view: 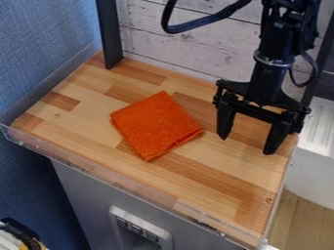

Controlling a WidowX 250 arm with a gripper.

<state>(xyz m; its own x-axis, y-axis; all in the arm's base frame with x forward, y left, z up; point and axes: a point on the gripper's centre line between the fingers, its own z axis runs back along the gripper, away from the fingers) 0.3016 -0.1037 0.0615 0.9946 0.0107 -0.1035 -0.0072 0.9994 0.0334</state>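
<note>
One folded orange cloth lies on the wood-patterned counter, left of center. The gripper (black, two-finger) hangs to the cloth's right, apart from it, jaws set wide.

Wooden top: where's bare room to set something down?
Free: the near right part of the wooden top, between the orange cloth and clear front rail; also left of the cloth, toward the blue wall. Crowded: center, under the cloth; far right, around the tool.
</note>
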